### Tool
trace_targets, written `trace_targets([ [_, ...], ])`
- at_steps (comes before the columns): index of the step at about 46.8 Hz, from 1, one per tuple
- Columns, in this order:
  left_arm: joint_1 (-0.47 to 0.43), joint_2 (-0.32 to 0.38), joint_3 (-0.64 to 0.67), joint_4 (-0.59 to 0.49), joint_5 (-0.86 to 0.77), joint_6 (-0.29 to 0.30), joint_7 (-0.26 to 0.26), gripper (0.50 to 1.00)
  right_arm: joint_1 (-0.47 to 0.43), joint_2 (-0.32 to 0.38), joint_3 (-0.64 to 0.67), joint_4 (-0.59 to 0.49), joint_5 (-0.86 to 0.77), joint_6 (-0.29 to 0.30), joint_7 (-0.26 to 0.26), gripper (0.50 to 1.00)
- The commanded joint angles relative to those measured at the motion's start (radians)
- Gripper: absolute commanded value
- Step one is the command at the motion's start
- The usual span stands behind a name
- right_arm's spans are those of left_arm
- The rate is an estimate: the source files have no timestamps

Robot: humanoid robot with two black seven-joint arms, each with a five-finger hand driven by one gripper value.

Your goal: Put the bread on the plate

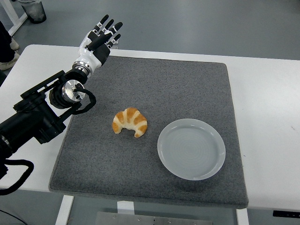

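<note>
Sitting on a grey mat atop a white bench, near its middle: the bread, a croissant. Arching toward 12 o'clock, both tips pointing toward 6; long axis running roughly 9 to 3, tilting slightly down at 3. Lying just beside it at 4 o'clock, apart and holding nothing: the plate. Hovering well off at 11 o'clock: the left hand, fingers extended, holding nothing. Keeping still now; best descending from above, pinching across the thick middle, lifting gently, avoiding crushing.
</note>
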Motion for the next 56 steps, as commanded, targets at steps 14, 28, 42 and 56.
trace_targets([
  [14,-0.026,0.015,0.044,-0.014,0.098,0.001,-0.015,1.0,0.0,0.0,0.0,0.0,0.0,0.0,0.001,0.952],
  [28,-0.176,0.152,0.368,-0.089,0.518,-0.048,-0.018,0.992,0.0,0.0,0.0,0.0,0.0,0.0,0.0,0.952],
  [42,-0.412,0.311,0.788,-0.282,0.589,-0.114,-0.011,0.986,0.0,0.0,-0.001,0.0,0.0,0.0,-0.001,0.952],
  [56,-0.443,0.371,0.868,-0.379,1.055,-0.147,-0.008,0.994,-0.001,0.0,-0.001,0.0,0.0,0.0,-0.001,0.952],
])
